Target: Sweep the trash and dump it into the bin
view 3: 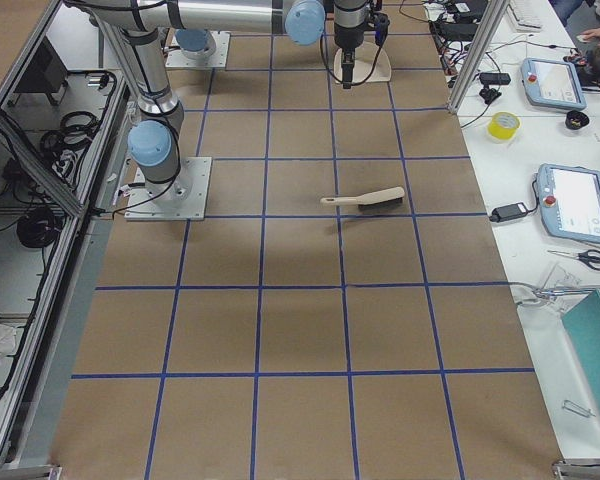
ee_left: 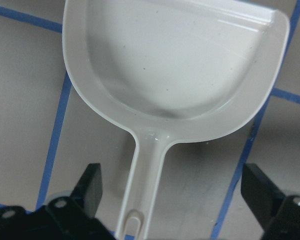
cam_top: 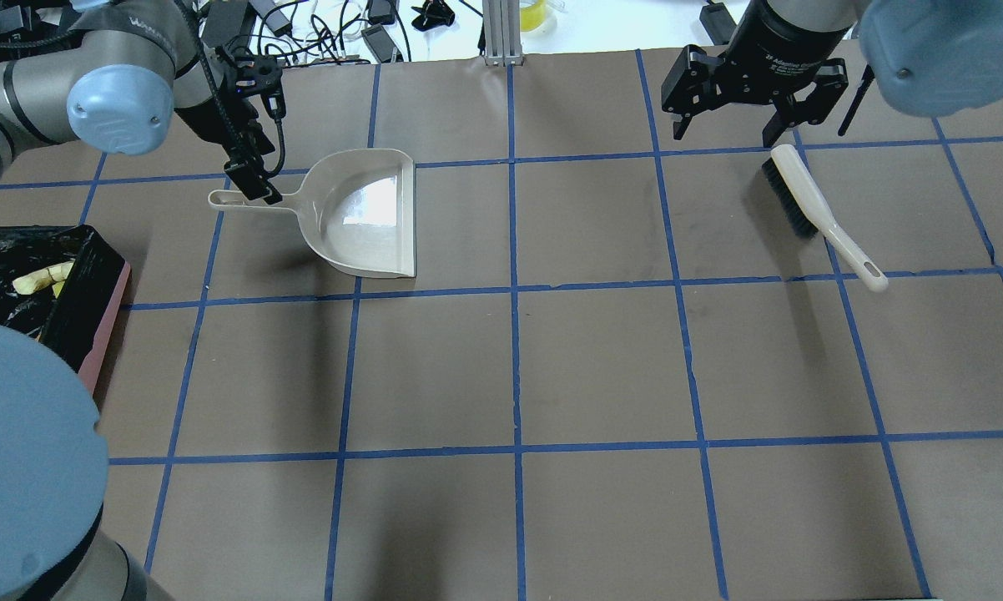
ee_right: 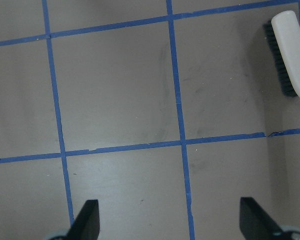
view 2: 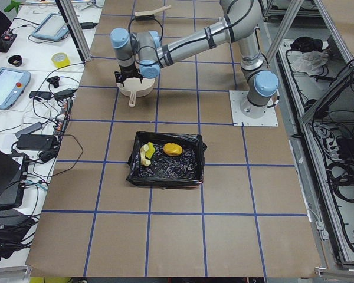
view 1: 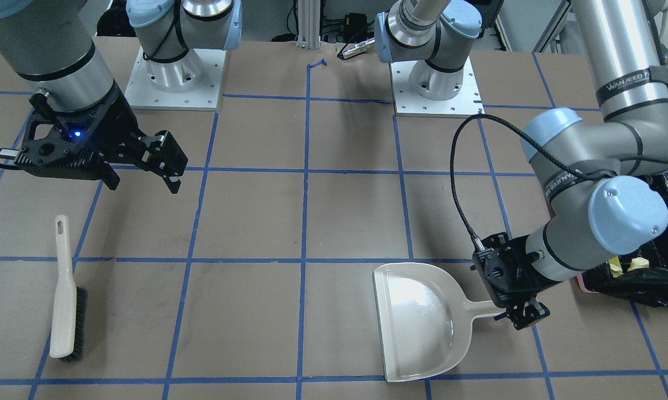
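The bin (view 2: 192,171), lined with black plastic, stands at the table's left end and also shows in the overhead view (cam_top: 105,321). In it lie the trash pieces: an orange lump (view 2: 173,150) and yellow-tan pieces (view 2: 146,154), (cam_top: 41,278). The cream dustpan (cam_top: 368,217) lies flat and holds nothing. My left gripper (ee_left: 175,192) is open, with its fingers on either side of the dustpan handle (ee_left: 145,170) and well above it. My right gripper (cam_top: 728,133) is open, holds nothing and hangs above the table beside the brush (cam_top: 810,200).
The brush (view 1: 67,300) lies flat on the brown paper. Blue tape lines grid the table. The two arm bases (view 1: 173,83), (view 1: 437,89) are bolted at the robot's side. Cables and tablets lie beyond the far edge (cam_top: 301,33).
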You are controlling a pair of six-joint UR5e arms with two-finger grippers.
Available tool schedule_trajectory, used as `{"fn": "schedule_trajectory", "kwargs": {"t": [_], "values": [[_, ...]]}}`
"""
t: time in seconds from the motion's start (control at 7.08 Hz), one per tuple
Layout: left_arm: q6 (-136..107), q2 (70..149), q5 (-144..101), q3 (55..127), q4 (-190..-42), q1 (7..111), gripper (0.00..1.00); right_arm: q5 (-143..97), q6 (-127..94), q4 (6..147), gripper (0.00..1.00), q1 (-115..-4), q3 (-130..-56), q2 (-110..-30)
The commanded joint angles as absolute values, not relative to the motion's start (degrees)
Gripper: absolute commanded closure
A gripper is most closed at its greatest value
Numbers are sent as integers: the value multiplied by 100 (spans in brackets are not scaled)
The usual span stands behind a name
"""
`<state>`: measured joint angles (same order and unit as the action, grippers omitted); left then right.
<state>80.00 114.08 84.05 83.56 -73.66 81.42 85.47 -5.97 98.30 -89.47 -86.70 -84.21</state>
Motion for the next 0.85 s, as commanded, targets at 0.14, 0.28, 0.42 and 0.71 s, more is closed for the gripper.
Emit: {"fn": "schedule_trajectory", "kwargs": {"t": [0.14, 0.28, 0.42, 0.71], "values": [[5407, 9524, 8437, 8709, -8936, 8306, 0, 8717, -571, 9739, 0, -8938, -8675, -8499], [3595, 9301, 8429, 8867, -8904, 8271, 0, 9128, -519, 9695, 0, -8938, -8675, -8508], [2333, 9299, 8420, 8816, -8851, 8271, 0, 9184, -519, 9573, 0, -8938, -8675, -8525], [1138, 9229, 8403, 8789, -8763, 8053, 0, 9176, -519, 9554, 0, -8938, -8675, -8525]]}}
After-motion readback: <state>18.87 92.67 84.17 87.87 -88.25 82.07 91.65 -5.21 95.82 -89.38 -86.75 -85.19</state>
